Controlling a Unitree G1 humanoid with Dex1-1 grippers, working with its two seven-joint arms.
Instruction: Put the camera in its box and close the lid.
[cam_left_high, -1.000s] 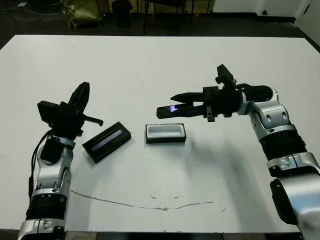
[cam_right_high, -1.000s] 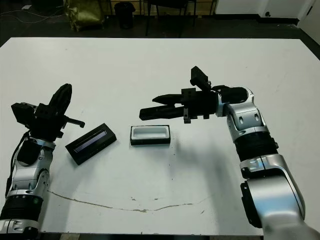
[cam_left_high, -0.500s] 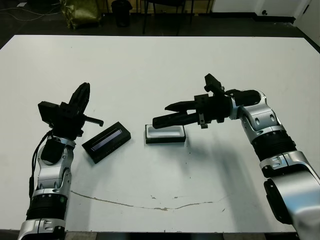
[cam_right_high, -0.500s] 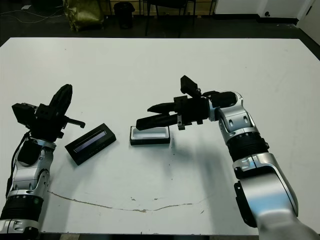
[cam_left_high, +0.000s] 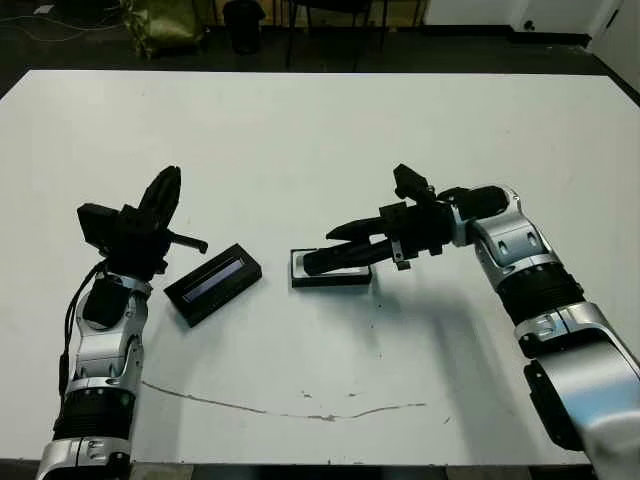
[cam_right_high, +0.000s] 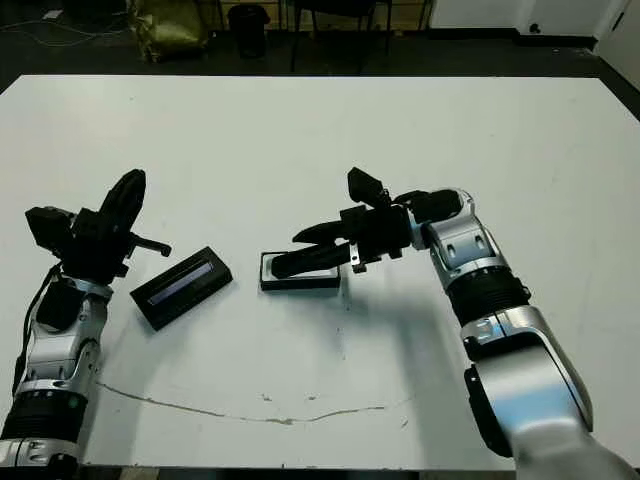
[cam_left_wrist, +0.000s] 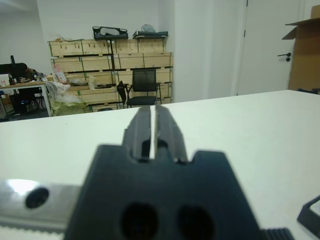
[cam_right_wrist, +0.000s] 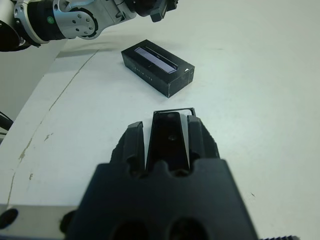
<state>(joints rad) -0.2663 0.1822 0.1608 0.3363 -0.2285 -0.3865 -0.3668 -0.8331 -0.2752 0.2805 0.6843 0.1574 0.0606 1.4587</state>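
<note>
centre: right gripper (cam_left_high: 330, 252) with the camera (cam_right_wrist: 169, 140) between its fingers sits over the box (cam_left_high: 331, 279) — box top blocked | left of centre: lid (cam_left_high: 213, 284) lies just beside the box, narrow gap between | far left: left gripper (cam_left_high: 160, 200) raised above the table (cam_left_high: 320, 130) | upper half — bare tabletop, open passage

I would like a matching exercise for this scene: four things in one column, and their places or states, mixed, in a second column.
1. camera
2. box
3. lid
4. left gripper

a. lies alone on the table, stripe up
b. raised above the table, holding nothing
c. held between the right gripper's fingers
d. on the table under the camera

Pairs: 1-c, 2-d, 3-a, 4-b
</note>
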